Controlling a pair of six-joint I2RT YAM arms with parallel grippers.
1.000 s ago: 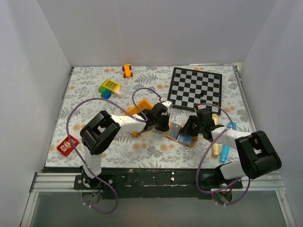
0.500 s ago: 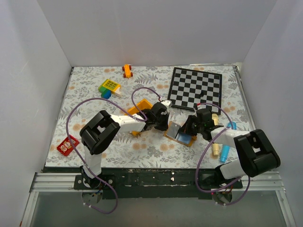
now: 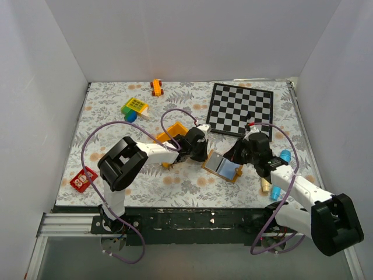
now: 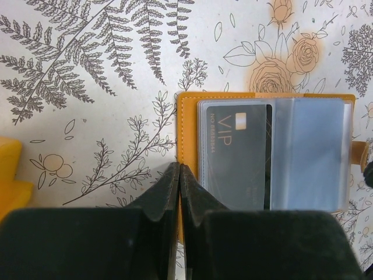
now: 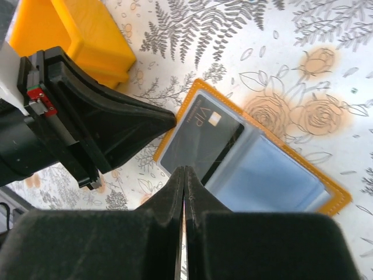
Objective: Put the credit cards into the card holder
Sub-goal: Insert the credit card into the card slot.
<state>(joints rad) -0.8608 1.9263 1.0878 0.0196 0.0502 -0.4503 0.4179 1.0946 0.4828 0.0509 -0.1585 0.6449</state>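
R end effector backed off card holder, R elbow swung low-right

The dark credit card in the open card holder reads "VIP" in pale letters. The small print beside it is too fine to read.

We find a robotics test cell. Plain white panels wall three sides of a floral-covered table. The left arm and right arm mount by an aluminium rail, with purple cables looping loose.
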